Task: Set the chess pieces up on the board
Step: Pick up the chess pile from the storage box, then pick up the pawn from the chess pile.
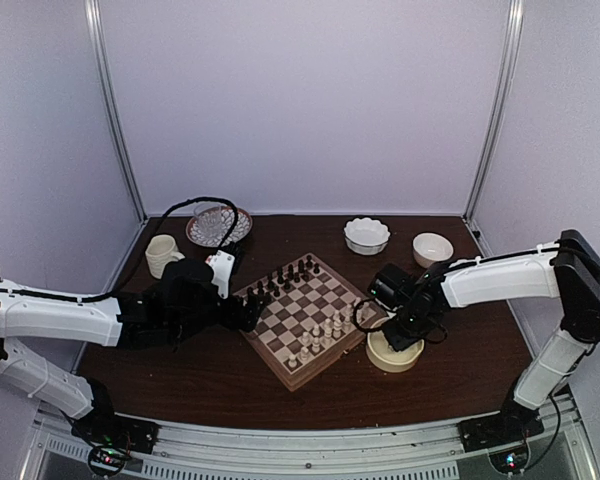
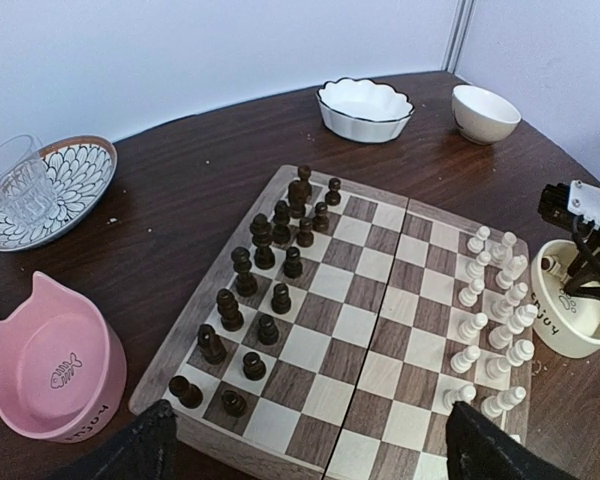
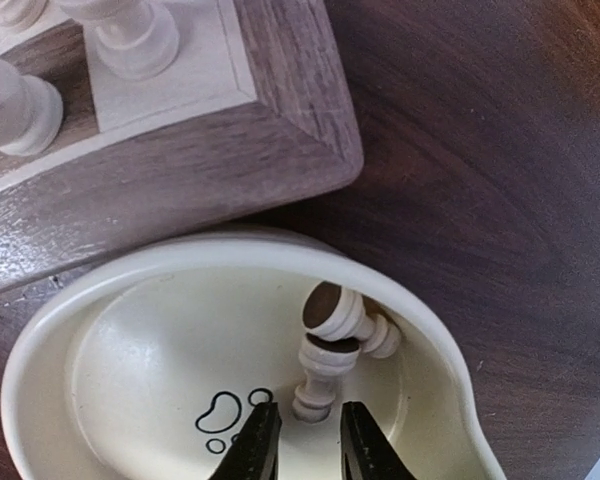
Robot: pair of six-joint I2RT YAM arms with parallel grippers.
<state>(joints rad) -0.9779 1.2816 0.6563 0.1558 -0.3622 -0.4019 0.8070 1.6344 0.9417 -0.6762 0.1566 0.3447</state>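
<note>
The board [image 1: 280, 372] lies at the table's middle, with dark pieces [image 2: 265, 240] on its far-left rows and cream chess pieces [image 2: 477, 325] in two rows on its right side. Well above the board's [image 2: 355, 325] near-left edge hangs my left gripper [image 2: 310, 440], open wide and empty. My right gripper [image 3: 308, 430] reaches into a cream bowl [image 3: 40, 350] beside the board's corner [image 3: 180, 150]. Its jaws stand slightly open, just short of a cream piece [image 3: 325, 375] lying there. A second cream piece [image 3: 345, 315] leans against the bowl's wall.
A pink cat bowl [image 2: 50, 370] sits left of the board. At the back are a patterned plate [image 2: 80, 175] with a glass [image 2: 20, 185], a mug [image 1: 162, 253], a scalloped white bowl [image 2: 365, 108] and a small white bowl [image 2: 485, 110].
</note>
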